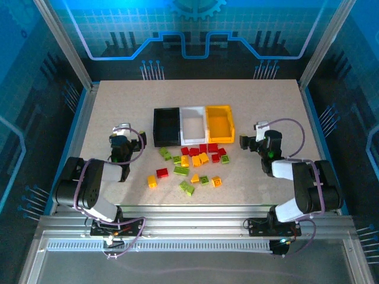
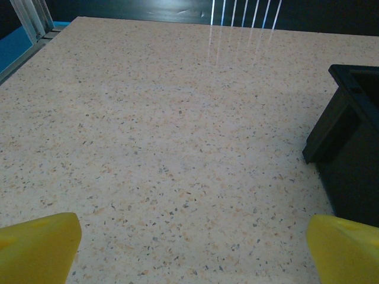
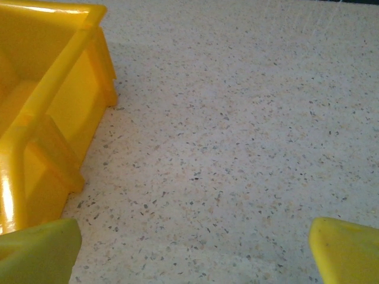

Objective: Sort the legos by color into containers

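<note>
**Top external.** The bench (image 1: 118, 106) carries three bins joined in a row near its middle, toward the far edge. In order they are the black bin (image 1: 156, 127), the white bin (image 1: 193, 127) and the yellow bin (image 1: 219, 125). From above, their insides look bare. The legos (image 1: 196, 160) lie loose on the bench just in front of the row, spreading toward the near edge. They are red, yellow-orange and lime green, mixed together. Some touch each other, and an exact count is hard at this size. Stud detail is too small to make out. The back panel (image 1: 195, 9) has a gear outline and circuit-like lines, and its top is cut off by the frame. My left gripper (image 1: 122, 130) sits left of the black bin. My right gripper (image 1: 254, 137) sits right of the yellow bin. I cannot tell the jaw gap of either from above.

**Left wrist.** My left gripper (image 2: 189, 263) has its jaws wide. The yellow fingertips (image 2: 35, 248) sit in the two bottom corners, cut off by the frame, with bare speckled bench (image 2: 166, 118) between them. The black bin (image 2: 349, 154) is at the right edge. I see its outer wall and one corner, and the rest is cropped. The far edge of the bench and a metal rail show at top left.

**Right wrist.** My right gripper (image 3: 189, 257) also has its jaws wide, holding nothing. The fingertips (image 3: 343, 251) are cropped at the bottom corners. The yellow bin (image 3: 53, 106) is at left and partly cut off. Its rim, corner and outer ribs show here, finer than the top view gives. The bench (image 3: 249, 118) lies ahead.
</note>
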Robot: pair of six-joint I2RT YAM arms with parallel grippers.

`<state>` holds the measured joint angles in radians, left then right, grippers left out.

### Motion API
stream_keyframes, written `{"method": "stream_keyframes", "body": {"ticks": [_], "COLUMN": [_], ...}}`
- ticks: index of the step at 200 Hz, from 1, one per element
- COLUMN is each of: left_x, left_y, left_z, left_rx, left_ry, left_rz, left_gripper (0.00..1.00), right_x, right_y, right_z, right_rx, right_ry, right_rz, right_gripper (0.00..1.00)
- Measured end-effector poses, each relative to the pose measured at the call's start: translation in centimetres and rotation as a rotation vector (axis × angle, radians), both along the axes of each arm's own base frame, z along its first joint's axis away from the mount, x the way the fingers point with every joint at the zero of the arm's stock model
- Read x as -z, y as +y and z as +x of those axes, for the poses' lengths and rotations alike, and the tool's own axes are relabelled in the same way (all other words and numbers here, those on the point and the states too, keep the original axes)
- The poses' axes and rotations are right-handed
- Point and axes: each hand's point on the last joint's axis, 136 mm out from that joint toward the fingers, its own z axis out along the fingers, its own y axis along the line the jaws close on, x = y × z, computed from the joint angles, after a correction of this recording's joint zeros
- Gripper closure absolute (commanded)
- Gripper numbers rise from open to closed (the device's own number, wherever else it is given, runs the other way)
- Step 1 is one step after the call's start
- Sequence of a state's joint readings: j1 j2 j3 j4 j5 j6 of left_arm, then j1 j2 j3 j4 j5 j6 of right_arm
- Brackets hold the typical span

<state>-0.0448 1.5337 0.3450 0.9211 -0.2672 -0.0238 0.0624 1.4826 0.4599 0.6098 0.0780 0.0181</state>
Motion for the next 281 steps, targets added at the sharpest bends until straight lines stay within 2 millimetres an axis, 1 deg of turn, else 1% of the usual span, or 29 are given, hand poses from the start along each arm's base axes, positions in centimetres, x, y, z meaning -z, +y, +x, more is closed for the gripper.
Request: {"method": "stream_keyframes", "body": {"ticks": [8,17,30,31,45,54,71,98,106,114,127,135,144,161,175,194,208,216,227,241,243,247,248,250,254,260,267,270,281], "left_x": [-0.5,-1.4,-2.9,-3.1,-4.6,-5.4,-6.8,-9.9,-10.8,-11.4,-11.8,-11.6,-11.4,-10.5,-9.7,-9.4,-9.8,-10.3,-11.0,-12.1,-12.4,-12.8,-12.9,-13.1,-13.4,-13.9,-14.2,-14.1,-13.7], "left_y": [0.2,0.5,1.0,1.1,1.5,1.8,2.7,4.3,4.7,5.3,6.1,6.6,7.3,8.4,8.3,6.9,5.6,4.9,3.3,0.7,0.0,-0.7,-1.0,-1.6,-2.4,-3.9,-5.6,-6.7,-9.3], "left_z": [-0.1,-0.2,-0.4,-0.5,-0.8,-0.8,-0.7,0.0,0.1,0.0,-0.6,-1.1,-1.8,-2.8,-3.1,-3.0,-3.1,-3.1,-3.1,-3.0,-3.0,-2.9,-2.9,-2.9,-2.9,-2.9,-3.0,-3.2,-3.9], "left_rx": [-0.012,-0.032,-0.059,-0.063,-0.093,-0.111,-0.17,-0.299,-0.34,-0.39,-0.483,-0.526,-0.574,-0.63,-0.629,-0.561,-0.501,-0.466,-0.406,-0.319,-0.297,-0.274,-0.266,-0.247,-0.224,-0.18,-0.128,-0.096,-0.024], "left_ry": [-0.011,-0.03,-0.064,-0.068,-0.093,-0.105,-0.112,-0.158,-0.175,-0.185,-0.185,-0.177,-0.164,-0.127,-0.091,-0.074,-0.073,-0.075,-0.061,-0.014,-0.005,0.005,0.008,0.016,0.023,0.034,0.046,0.06,0.103], "left_rz": [0.001,0.005,0.005,0.006,0.001,-0.001,-0.014,-0.092,-0.124,-0.173,-0.275,-0.327,-0.378,-0.436,-0.472,-0.544,-0.597,-0.617,-0.639,-0.658,-0.662,-0.665,-0.666,-0.668,-0.67,-0.673,-0.676,-0.677,-0.675], "left_gripper": [0.01,0.01,0.01,0.01,0.01,0.01,0.01,0.01,0.01,0.01,0.01,0.01,0.01,0.01,0.01,0.01,0.01,0.01,0.01,0.01,0.01,0.01,0.01,0.01,0.01,0.01,0.01,0.01,0.01], "right_x": [-0.6,-2.0,-4.3,-4.8,-6.9,-7.8,-8.4,-8.2,-8.3,-8.4,-8.7,-9.0,-9.6,-10.3,-9.9,-8.7,-8.3,-7.9,-7.3,-6.5,-6.4,-6.2,-6.2,-6.0,-5.9,-5.7,-5.4,-5.2,-4.6], "right_y": [0.0,0.0,-0.1,-0.1,-0.4,-0.5,-1.0,-1.6,-2.1,-3.1,-4.9,-6.3,-7.6,-9.5,-9.8,-8.5,-7.0,-5.7,-3.7,-0.4,0.0,1.2,1.2,2.0,2.8,4.2,6.0,6.8,8.7], "right_z": [0.4,1.1,1.9,1.9,2.0,1.9,1.7,1.1,0.9,0.6,0.0,-0.6,-1.0,-1.3,-1.7,-2.7,-3.2,-3.5,-4.0,-4.9,-5.0,-5.4,-5.4,-5.6,-5.9,-6.5,-7.2,-7.5,-8.4], "right_rx": [0.001,0.001,0.012,0.015,0.039,0.057,0.101,0.198,0.244,0.325,0.455,0.561,0.643,0.721,0.733,0.686,0.638,0.594,0.535,0.431,0.418,0.383,0.383,0.356,0.33,0.285,0.227,0.199,0.136], "right_ry": [0.003,-0.005,-0.036,-0.044,-0.075,-0.084,-0.068,-0.023,-0.014,-0.003,0.021,0.048,0.062,0.065,0.082,0.137,0.181,0.216,0.263,0.335,0.342,0.36,0.36,0.374,0.386,0.405,0.43,0.443,0.471], "right_rz": [0.0,0.0,0.004,0.005,0.022,0.036,0.042,0.017,0.02,0.041,0.089,0.144,0.19,0.269,0.314,0.354,0.369,0.373,0.366,0.34,0.337,0.324,0.324,0.316,0.304,0.29,0.269,0.257,0.231], "right_gripper": [0.0,0.0,0.0,0.0,0.0,0.0,0.0,0.0,0.0,0.0,0.0,0.0,0.0,0.0,0.0,0.0,0.0,0.0,0.0,0.0,0.0,0.0,0.0,0.0,0.0,0.02,0.05,0.05,0.1]}}
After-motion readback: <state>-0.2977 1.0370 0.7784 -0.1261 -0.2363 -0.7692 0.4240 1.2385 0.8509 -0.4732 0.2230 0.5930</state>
